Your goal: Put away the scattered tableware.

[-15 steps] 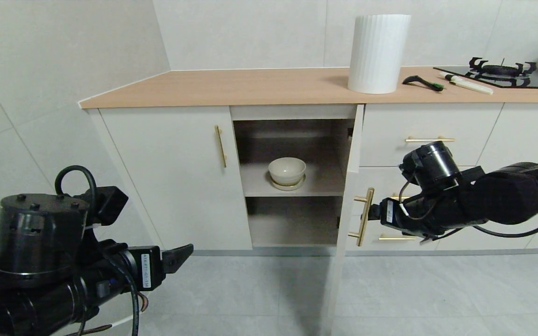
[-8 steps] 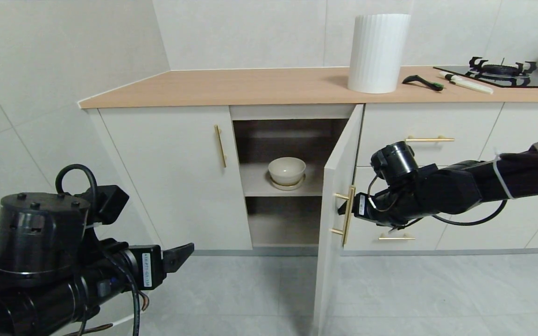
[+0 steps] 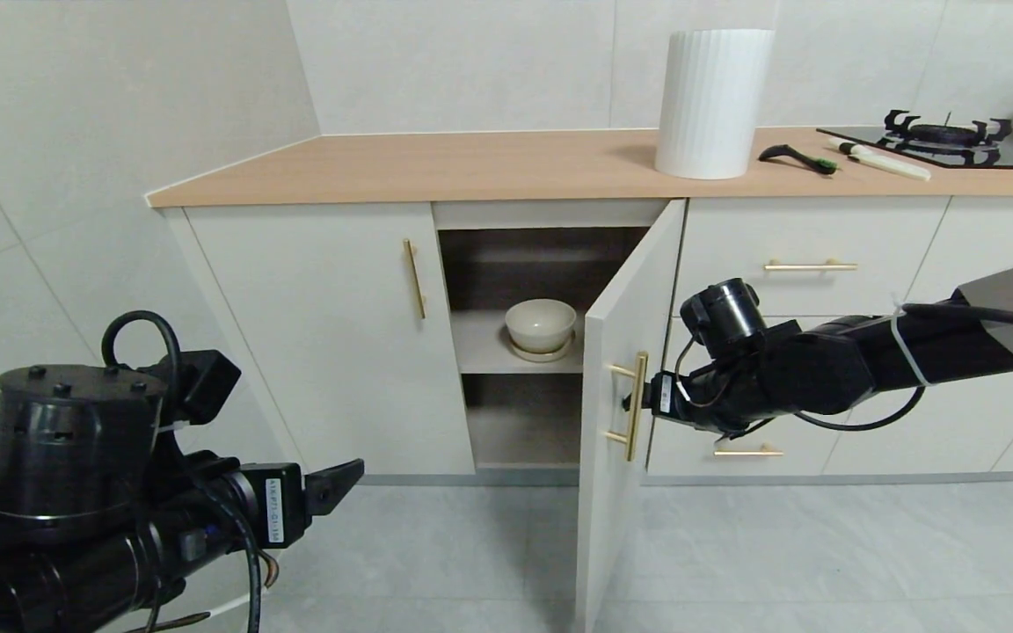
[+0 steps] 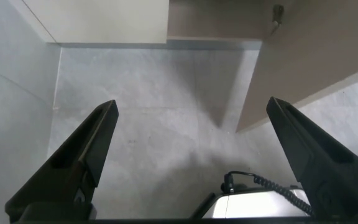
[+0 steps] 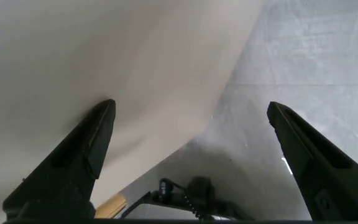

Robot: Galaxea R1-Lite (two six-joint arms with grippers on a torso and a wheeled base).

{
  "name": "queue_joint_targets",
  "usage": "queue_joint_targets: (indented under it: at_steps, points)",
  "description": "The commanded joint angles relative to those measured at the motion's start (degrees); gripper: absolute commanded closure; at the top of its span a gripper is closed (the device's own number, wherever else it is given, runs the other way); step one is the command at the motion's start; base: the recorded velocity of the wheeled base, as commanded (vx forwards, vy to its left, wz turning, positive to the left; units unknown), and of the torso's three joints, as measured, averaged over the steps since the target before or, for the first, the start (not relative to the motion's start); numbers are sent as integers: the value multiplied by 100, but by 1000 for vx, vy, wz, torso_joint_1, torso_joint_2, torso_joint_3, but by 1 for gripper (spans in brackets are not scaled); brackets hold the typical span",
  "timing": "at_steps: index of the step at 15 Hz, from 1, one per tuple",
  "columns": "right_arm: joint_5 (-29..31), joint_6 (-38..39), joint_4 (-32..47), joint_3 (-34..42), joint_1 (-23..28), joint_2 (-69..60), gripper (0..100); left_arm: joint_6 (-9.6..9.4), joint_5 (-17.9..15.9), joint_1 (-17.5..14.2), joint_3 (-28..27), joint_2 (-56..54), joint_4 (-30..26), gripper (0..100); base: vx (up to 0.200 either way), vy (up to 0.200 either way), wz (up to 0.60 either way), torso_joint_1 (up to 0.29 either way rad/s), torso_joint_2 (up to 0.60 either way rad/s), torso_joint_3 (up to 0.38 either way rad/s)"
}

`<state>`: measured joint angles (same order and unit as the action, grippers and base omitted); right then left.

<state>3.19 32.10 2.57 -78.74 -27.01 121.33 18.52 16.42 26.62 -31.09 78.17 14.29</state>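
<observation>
We've got the right gripper point(image 3: 628, 403) at the gold handle point(image 3: 636, 406) of the half-open cabinet door point(image 3: 616, 343), jaws spread wide and gripping nothing. Inside, the bowl point(image 3: 541, 322) sits on a plate point(image 3: 542, 354) on the upper shelf point(image 3: 480, 347). Our left gripper point(image 3: 338, 482) hangs low over the floor point(image 3: 471, 545), also wide open and empty. Up on the table point(image 3: 471, 163) stands a white ribbed canister point(image 3: 711, 101).
</observation>
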Motion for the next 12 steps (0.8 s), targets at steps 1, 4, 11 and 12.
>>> queue_joint_targets:
  at_steps: [1, 4, 11, 12]
  points:
    - [-3, 25, -125, 8, -50, 40, 0, 3, 1, 1, -12, 6, 4, 0, 200, 0, 0, -2, 2, 2]
    - [6, 227, -477, 25, -181, 198, 0, 12, 1, -34, -29, 6, 4, 0, 200, 0, 0, 2, 4, 6]
    - [331, 1088, -2173, -19, -348, 708, 0, 12, -7, -96, -47, 14, 4, 0, 29, 0, 0, 0, 0, 1]
    - [463, 1132, -2393, -124, -348, 839, 0, 12, -7, -96, -55, 14, 4, 0, 0, 0, 0, 0, 0, 0]
